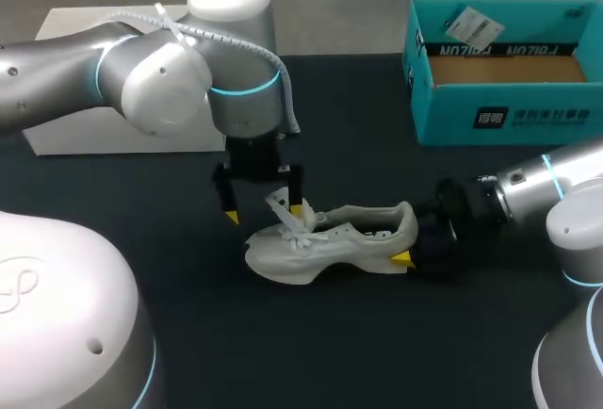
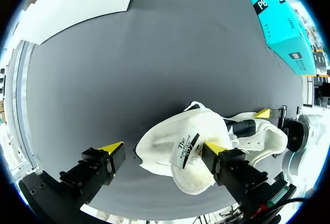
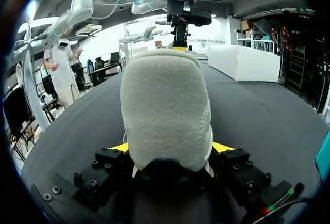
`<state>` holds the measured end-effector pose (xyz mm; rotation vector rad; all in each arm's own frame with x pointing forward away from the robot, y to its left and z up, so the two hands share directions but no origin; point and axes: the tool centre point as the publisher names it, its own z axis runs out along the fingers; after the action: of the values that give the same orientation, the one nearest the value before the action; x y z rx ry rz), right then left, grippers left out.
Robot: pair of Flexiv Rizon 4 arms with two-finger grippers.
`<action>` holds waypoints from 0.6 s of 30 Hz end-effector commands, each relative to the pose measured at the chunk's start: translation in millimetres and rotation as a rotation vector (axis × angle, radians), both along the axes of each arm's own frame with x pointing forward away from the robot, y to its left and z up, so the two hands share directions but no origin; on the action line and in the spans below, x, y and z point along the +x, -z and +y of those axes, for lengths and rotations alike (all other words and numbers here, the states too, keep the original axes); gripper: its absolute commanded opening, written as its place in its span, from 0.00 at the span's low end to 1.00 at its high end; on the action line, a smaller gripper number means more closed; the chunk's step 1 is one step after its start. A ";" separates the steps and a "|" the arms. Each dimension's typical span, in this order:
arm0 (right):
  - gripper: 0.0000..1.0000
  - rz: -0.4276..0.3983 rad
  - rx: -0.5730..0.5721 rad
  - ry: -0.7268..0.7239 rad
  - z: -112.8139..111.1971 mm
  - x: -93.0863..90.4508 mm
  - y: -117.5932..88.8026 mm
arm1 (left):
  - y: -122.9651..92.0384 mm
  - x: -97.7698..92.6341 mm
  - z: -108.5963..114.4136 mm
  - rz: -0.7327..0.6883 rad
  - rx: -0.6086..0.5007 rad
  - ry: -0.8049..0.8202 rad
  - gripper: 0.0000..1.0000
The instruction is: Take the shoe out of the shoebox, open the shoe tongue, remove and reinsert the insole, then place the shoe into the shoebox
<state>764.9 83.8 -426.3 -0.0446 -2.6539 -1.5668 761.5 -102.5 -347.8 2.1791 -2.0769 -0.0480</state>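
A white sneaker (image 1: 330, 239) lies on the black table, its toe toward my left arm. My right gripper (image 1: 412, 242) is shut on its heel; in the right wrist view the padded heel (image 3: 166, 108) fills the gap between the yellow-tipped fingers (image 3: 223, 147). My left gripper (image 1: 264, 212) hangs open over the laces and tongue. In the left wrist view the raised tongue (image 2: 190, 149) stands between its fingers, close to one fingertip (image 2: 214, 149) and well apart from the other. The teal shoebox (image 1: 504, 117) stands open at the back right.
A white box (image 1: 75, 136) lies at the back left behind my left arm. The shoebox (image 2: 283, 28) has a paper tag inside it. Bare black table lies in front of the shoe and between it and the shoebox.
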 end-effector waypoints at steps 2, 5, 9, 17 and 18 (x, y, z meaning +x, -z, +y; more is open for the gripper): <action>0.00 0.000 -0.003 0.002 2.5 -1.4 5.5 | -31.8 -2.8 -2.6 -0.035 -0.066 0.151 1.00; 0.00 0.000 -0.003 0.002 2.5 -1.4 5.5 | -45.4 -0.9 -12.5 -0.053 -0.084 0.274 1.00; 0.00 0.000 -0.003 0.002 2.5 -1.4 5.5 | -58.1 4.2 -23.1 -0.032 -0.121 0.488 1.00; 0.00 0.000 -0.003 0.002 2.5 -1.4 5.5 | -79.4 8.2 -37.7 0.007 -0.092 1.107 1.00; 0.00 0.000 -0.003 0.002 2.5 -1.4 5.5 | -82.1 7.9 -39.0 0.014 -0.098 1.184 1.00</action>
<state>764.9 83.7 -426.3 -0.0447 -2.6540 -1.5668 763.8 -133.0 -272.6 1.4411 -2.5949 0.0755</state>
